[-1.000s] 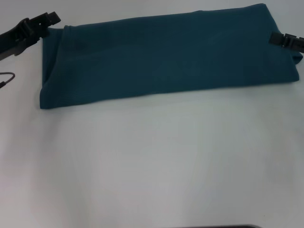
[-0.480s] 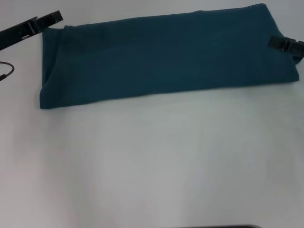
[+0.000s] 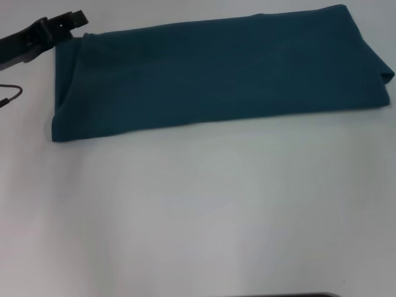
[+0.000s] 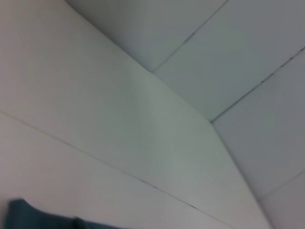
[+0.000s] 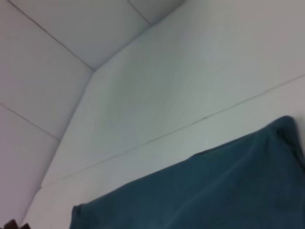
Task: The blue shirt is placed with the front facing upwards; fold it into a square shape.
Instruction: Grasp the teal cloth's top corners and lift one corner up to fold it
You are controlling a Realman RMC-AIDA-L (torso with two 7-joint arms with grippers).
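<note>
The blue shirt (image 3: 216, 74) lies folded into a long, plain band across the far side of the white table, with no lettering showing. My left gripper (image 3: 74, 20) hovers at the band's far left corner, just beside the cloth edge. The right gripper is out of the head view, and the right end of the band lies free. A small corner of the shirt (image 4: 28, 217) shows in the left wrist view. In the right wrist view a broad stretch of the shirt (image 5: 200, 191) lies on the table.
The white table (image 3: 198, 210) spreads wide in front of the shirt. A thin dark cable loop (image 3: 12, 94) hangs at the left edge. A dark strip (image 3: 284, 295) runs along the near edge. White wall panels fill both wrist views.
The right gripper, which was at the band's right end, has pulled out of the head view. The left gripper shifted slightly rightward at the far left corner. The shirt has not moved.
</note>
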